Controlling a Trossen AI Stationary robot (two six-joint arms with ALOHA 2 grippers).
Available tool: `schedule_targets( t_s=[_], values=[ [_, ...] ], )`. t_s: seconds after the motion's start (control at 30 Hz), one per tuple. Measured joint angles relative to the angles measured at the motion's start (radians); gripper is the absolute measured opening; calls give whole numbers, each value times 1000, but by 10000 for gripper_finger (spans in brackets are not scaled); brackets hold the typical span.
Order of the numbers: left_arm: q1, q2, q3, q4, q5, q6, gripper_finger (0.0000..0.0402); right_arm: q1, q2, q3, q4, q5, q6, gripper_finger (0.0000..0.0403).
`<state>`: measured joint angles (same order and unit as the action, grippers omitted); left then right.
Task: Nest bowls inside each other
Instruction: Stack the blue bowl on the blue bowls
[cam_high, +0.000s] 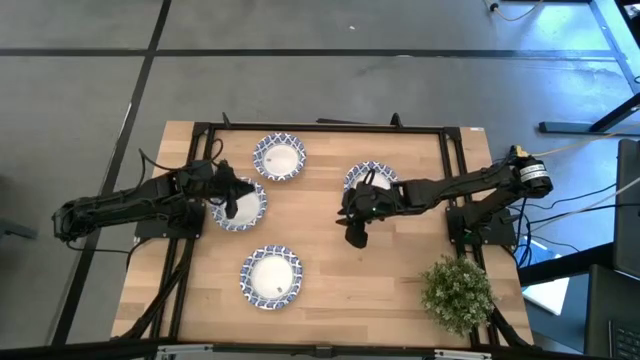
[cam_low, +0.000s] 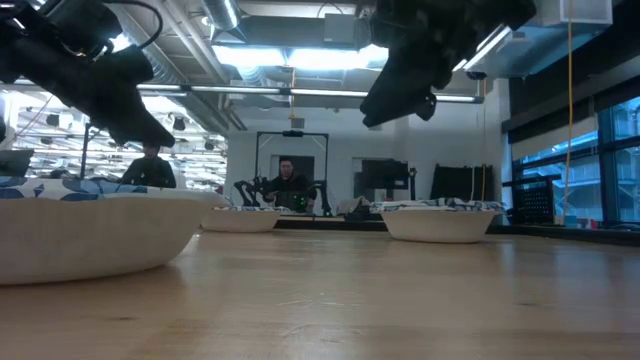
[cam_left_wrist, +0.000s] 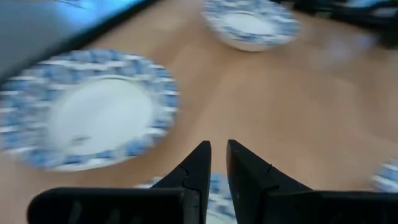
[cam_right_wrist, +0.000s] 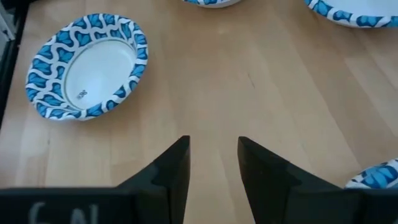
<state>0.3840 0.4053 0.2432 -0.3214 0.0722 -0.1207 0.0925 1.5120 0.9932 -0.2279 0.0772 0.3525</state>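
Bowls (cam_high: 271, 276) lie scattered singly on the table (cam_high: 330, 280). Your right end effector (cam_high: 357, 236) hangs part-open and empty beside the plant-side bowl (cam_high: 368, 178); left end effector (cam_high: 232, 205), nearly closed, empty, hovers over another bowl (cam_high: 240, 208). Descend carelessly and you'll clip rims.

Pale matt wooden table (cam_high: 330, 290), smooth paper-like bowls (cam_high: 271, 276), matt black end effector (cam_right_wrist: 212, 155)

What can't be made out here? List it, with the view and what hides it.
- Bowl by the left hand: high view, partly covered by that hand; whether bowls are already stacked there is unclear.
- Bowl behind the right hand: high view, the arm covers part of it.
- Bowls in the left wrist view: blurred.
- Person across the room: low view, too small.
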Motion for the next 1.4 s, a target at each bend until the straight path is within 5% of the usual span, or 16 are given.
schedule_targets(
  t_s=[0.3, 0.87, 1.17, 1.4],
  values=[
    [-2, 0, 2, 26, 352, -123, 47, -1, 0, 0, -1, 17, -22, 135],
    [-11, 14, 3, 55, 219, -159, 135, -1, 0, 0, -22, 19, -43, 135],
    [-28, 14, 3, 53, 234, -268, 138, -2, 0, 0, -55, 20, -44, 136],
    [-142, 35, 3, 53, 253, -269, 138, -17, 0, 0, -55, 19, -47, 136]
  ],
)
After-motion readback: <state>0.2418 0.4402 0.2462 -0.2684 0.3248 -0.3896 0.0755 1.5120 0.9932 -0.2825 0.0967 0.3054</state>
